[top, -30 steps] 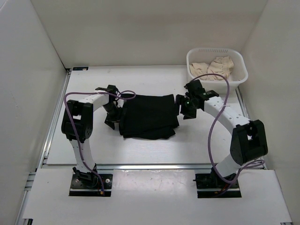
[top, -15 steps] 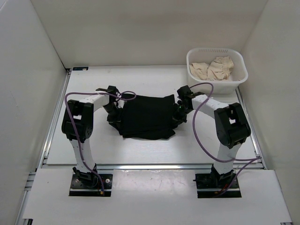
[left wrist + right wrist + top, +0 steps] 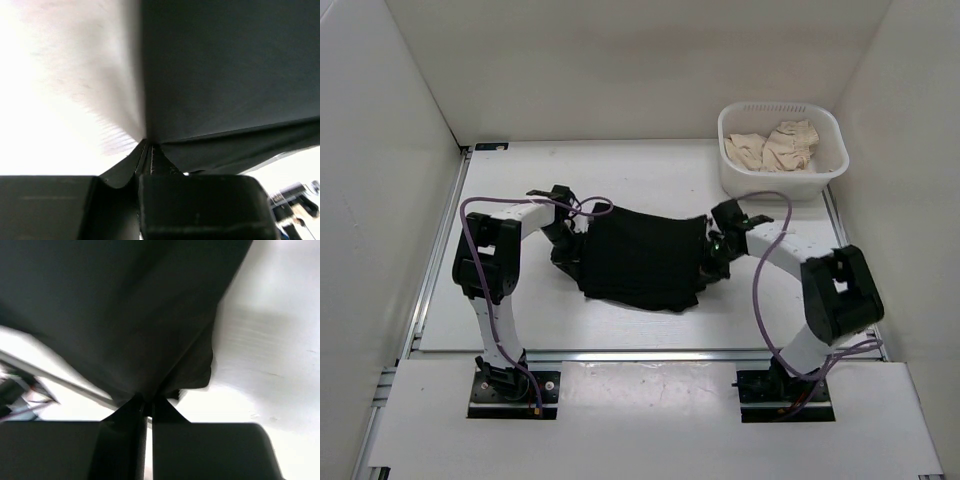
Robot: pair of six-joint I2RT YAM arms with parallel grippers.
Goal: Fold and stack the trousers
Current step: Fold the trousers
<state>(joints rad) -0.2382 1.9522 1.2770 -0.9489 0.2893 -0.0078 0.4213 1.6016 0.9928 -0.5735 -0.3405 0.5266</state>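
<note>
trousers: black pad (image 3: pixel 640 262), centre of the top view, partly folded, on the white tabletop (image 3: pixel 520 180); lower-right edge hangs ragged.
long axis: left-right across the frame, spanning the gap between the two arms.
left fingers: (image 3: pixel 125 169) closed, pinching the trousers' left edge; in the wrist view the cloth fans up and right from the pinch.
right fingers: (image 3: pixel 124 414) closed, pinching the right edge; cloth fans up and left from the pinch.
key relation: one pinch per end, cloth stretched between them, so neither arm is nearer. Each owns its side.
next move (my read): both grippers open; the left stays nearly in place while the right straightens the cloth.
layers: wrist views are too dark to tell whether each pinch holds every layer or only the top one.
basket: white (image 3: pixel 780 183), upper right of frame, well apart from the trousers, holds cream cloths (image 3: pixel 790 142).
</note>
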